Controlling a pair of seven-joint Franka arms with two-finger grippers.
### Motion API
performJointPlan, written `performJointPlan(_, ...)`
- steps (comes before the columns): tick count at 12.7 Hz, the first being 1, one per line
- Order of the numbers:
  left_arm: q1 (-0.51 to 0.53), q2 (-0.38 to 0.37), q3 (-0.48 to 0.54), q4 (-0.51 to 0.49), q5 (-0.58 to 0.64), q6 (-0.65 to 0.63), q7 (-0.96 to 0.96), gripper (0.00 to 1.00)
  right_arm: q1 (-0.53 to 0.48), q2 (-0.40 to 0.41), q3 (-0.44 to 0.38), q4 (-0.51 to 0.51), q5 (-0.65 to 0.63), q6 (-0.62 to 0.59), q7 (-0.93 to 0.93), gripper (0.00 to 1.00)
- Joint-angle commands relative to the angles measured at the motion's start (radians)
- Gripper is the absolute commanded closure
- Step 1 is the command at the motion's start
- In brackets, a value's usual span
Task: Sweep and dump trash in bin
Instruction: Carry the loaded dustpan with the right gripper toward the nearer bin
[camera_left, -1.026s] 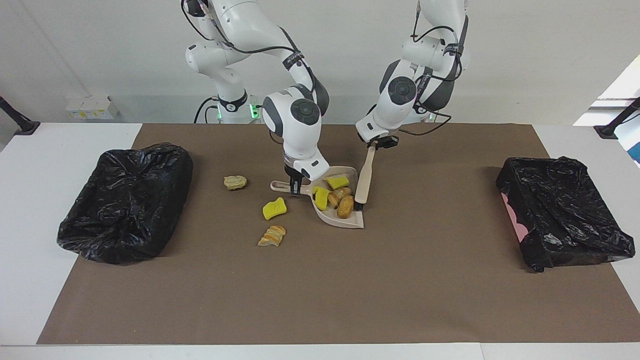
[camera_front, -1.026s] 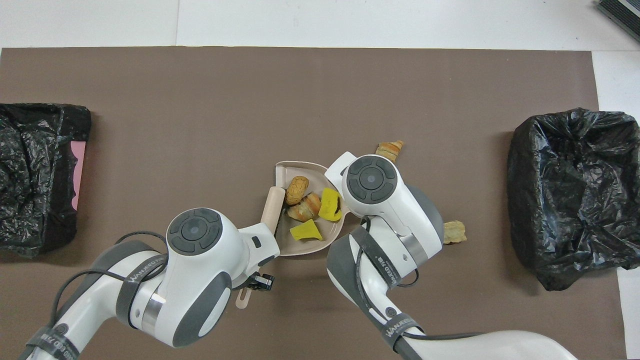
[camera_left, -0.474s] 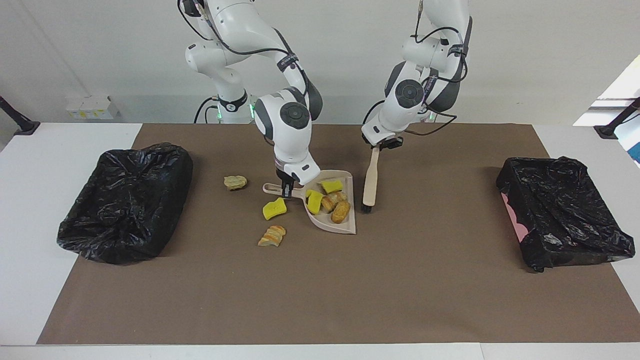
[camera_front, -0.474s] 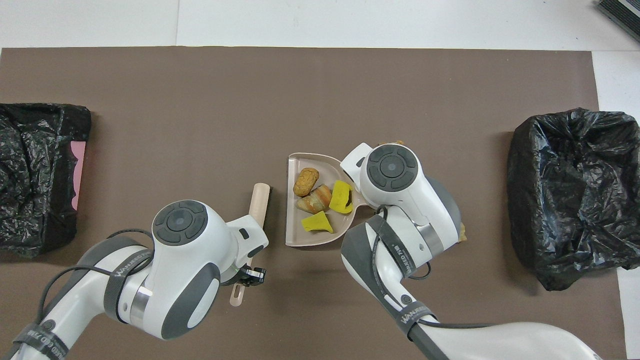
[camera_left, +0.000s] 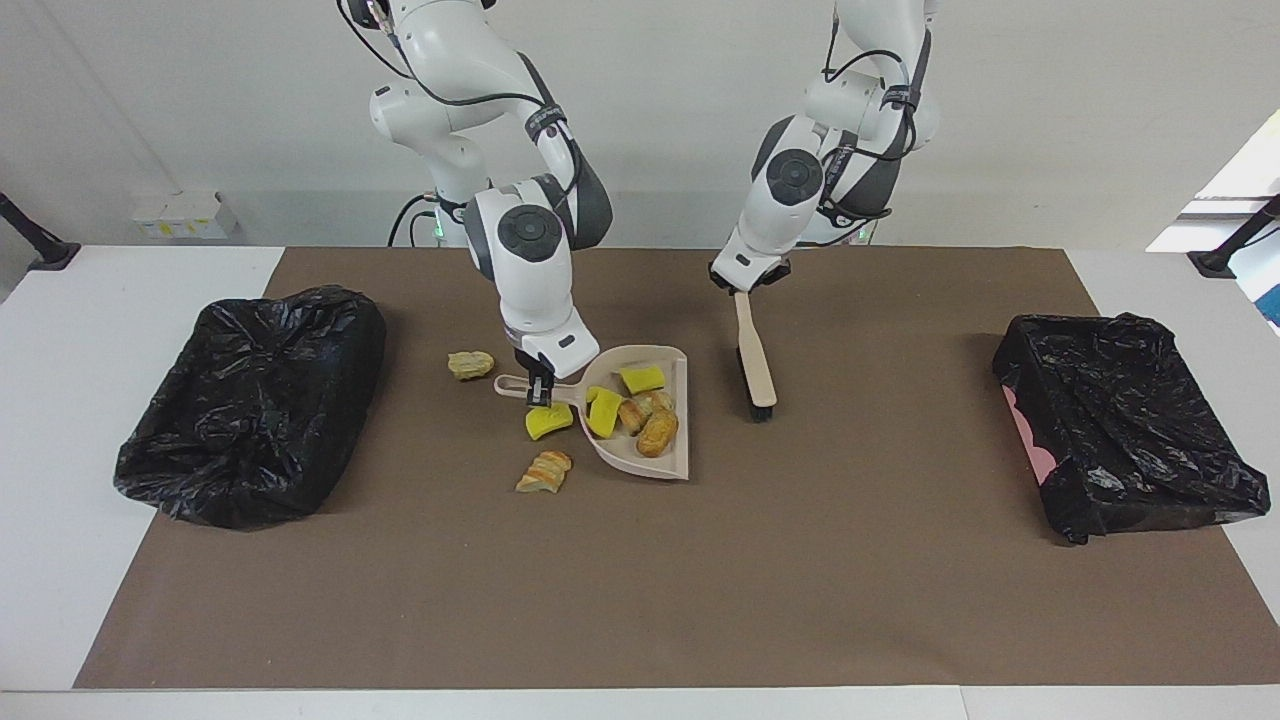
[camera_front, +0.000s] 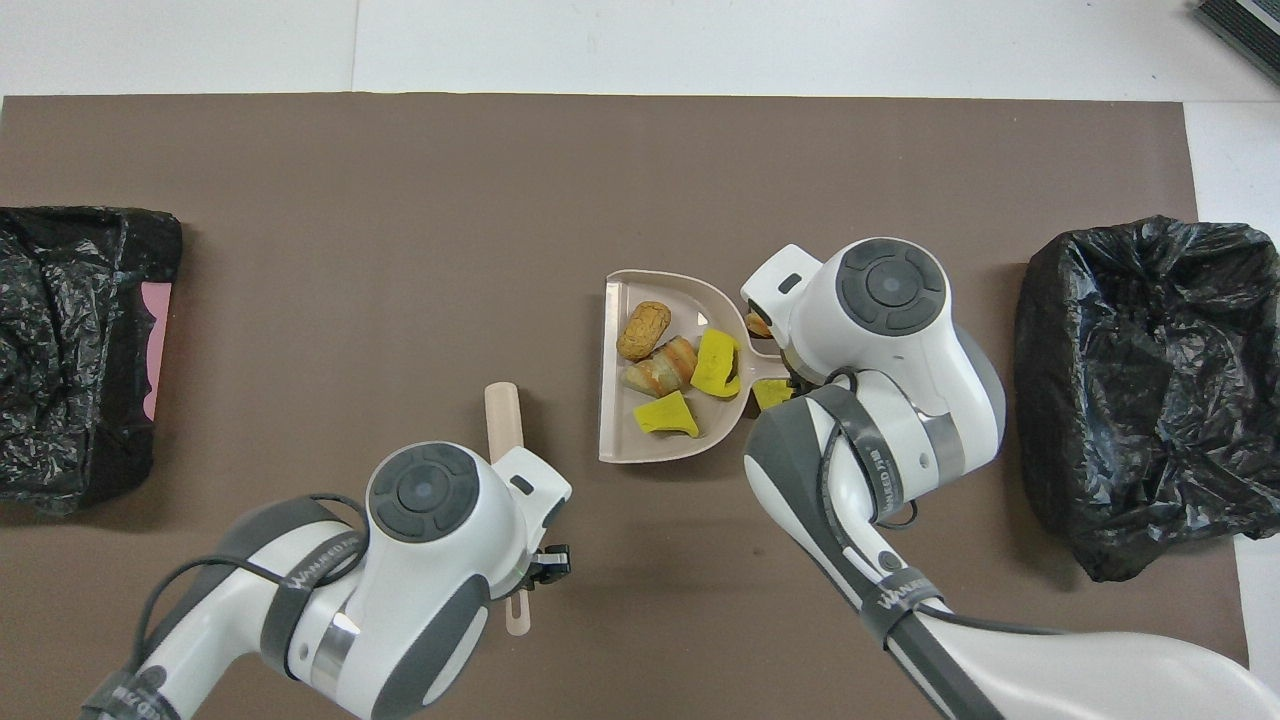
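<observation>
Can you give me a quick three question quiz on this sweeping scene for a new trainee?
1. How many scraps lie in the dustpan?
2. True or false: the left gripper holds the brush by its handle.
3. Which lies nearest the robots: (a) the tan lump, (b) the loose yellow sponge, (c) the striped crust?

Key: 1. Four. 2. True. 3. (a). The right gripper holds the dustpan's handle.

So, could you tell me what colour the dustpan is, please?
The dustpan is a pale beige, clearest in the overhead view.
</observation>
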Motion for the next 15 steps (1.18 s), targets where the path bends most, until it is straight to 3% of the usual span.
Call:
performJointPlan(1,-0.139,-0.145,0.008,-0.162,0.002,0.107,-0.146,1.0,-0.069,-0.036,0.008,0.025,0.028,-0.046,-0.104,1.0)
performJointPlan(4,-0.267,-0.235,0.006,-0.247,0.002,0.118,-0.253,1.0,-0.164,-0.043,0.008,0.064,0.026,-0.114,-0.229,1.0)
performJointPlan(7,-0.388,-0.237,0.006,-0.316,0.002,0.205,-0.332,1.0,-0.268,-0.045,0.002,0.09,0.024,-0.156,-0.354,1.0)
performJointPlan(12,-0.428,-0.225,0.005,-0.321,-0.015,0.216,-0.34,0.98,-0.446,-0.036,-0.004,0.142,-0.005,-0.159,-0.535,1.0)
performJointPlan(15,-0.408,-0.197,0.009,-0.305,-0.069,0.215,-0.307,0.69,-0.549,-0.036,-0.006,0.167,-0.023,-0.156,-0.586,1.0)
